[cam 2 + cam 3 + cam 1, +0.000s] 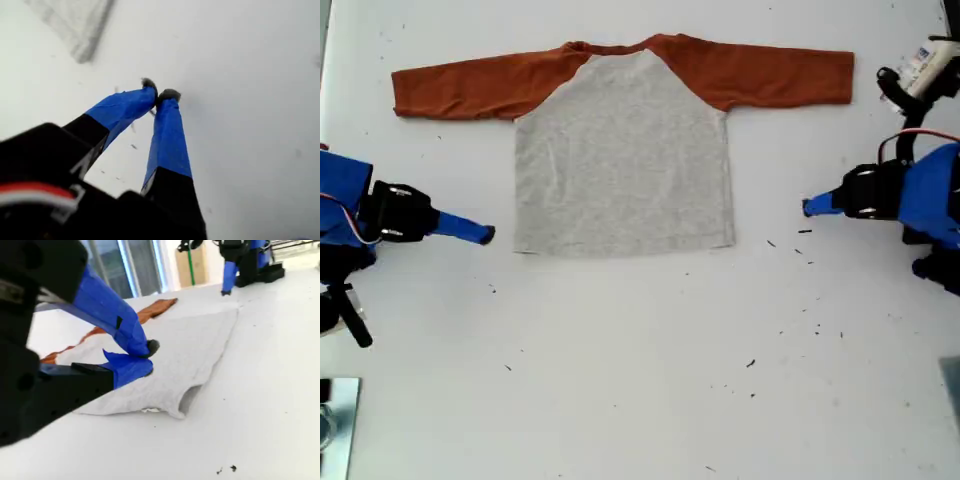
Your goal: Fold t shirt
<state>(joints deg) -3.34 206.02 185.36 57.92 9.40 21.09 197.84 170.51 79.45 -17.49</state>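
The t shirt [620,150] lies flat on the white table, grey body toward the camera, both rust-orange sleeves [470,88] spread out sideways. No black logo shows on the upturned side. At the exterior view's right, my first gripper [808,207] [161,94] is shut and empty. It hovers over bare table, a short way from the shirt's hem corner [80,47]. At the exterior view's left, my second gripper [487,236] [149,357] is shut on nothing. It sits just beside the shirt's other bottom corner [180,407], which is slightly lifted.
Small black specks [770,243] dot the table near the first arm. A metal object [335,425] sits at the exterior view's lower left corner. Black-and-white hardware [920,70] sits at its upper right. The second wrist view shows the first arm [235,265] across the shirt.
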